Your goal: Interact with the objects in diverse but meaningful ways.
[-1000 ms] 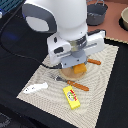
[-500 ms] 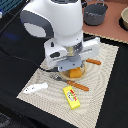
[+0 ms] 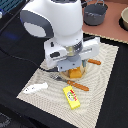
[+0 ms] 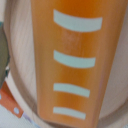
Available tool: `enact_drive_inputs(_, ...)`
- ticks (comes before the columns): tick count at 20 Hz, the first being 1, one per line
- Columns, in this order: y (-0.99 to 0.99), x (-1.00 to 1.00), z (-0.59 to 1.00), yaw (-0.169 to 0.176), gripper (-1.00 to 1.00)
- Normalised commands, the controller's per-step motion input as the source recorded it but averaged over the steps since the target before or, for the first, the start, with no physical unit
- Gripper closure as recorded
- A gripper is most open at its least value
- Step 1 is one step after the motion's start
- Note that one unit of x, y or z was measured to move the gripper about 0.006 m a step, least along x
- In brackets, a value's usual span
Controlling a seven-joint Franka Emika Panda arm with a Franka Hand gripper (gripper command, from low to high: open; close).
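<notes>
One orange-brown bread loaf (image 4: 70, 60) fills the wrist view; arm has lowered further over it. Tool (image 3: 74, 70) state open, likely just after release.

The scene is seen from above and at an angle in the exterior view, far enough back that the whole beige mat (image 3: 100, 95), the black table (image 3: 112, 120) and a grey pot (image 3: 95, 14) at the far edge are taken in. The bulky arm (image 3: 52, 25) is shown from outside, filling the middle. In the wrist view the camera is pointed straight down, very near, and the frame is almost filled by the orange-brown bread loaf (image 4: 75, 60) (image 3: 75, 73), which is shared by both views.
</notes>
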Motion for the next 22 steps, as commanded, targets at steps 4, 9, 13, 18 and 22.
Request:
enact_drive_inputs(4,0.62,0.31,0.53,0.190,-1.00)
enact_drive_inputs(9,0.61,0.18,0.27,0.179,-1.00)
enact_drive_inputs(13,0.59,0.17,0.02,0.176,-1.00)
enact_drive_inputs(18,0.58,0.19,0.00,0.167,-1.00)
enact_drive_inputs(22,0.44,0.21,-0.01,0.131,-1.00)
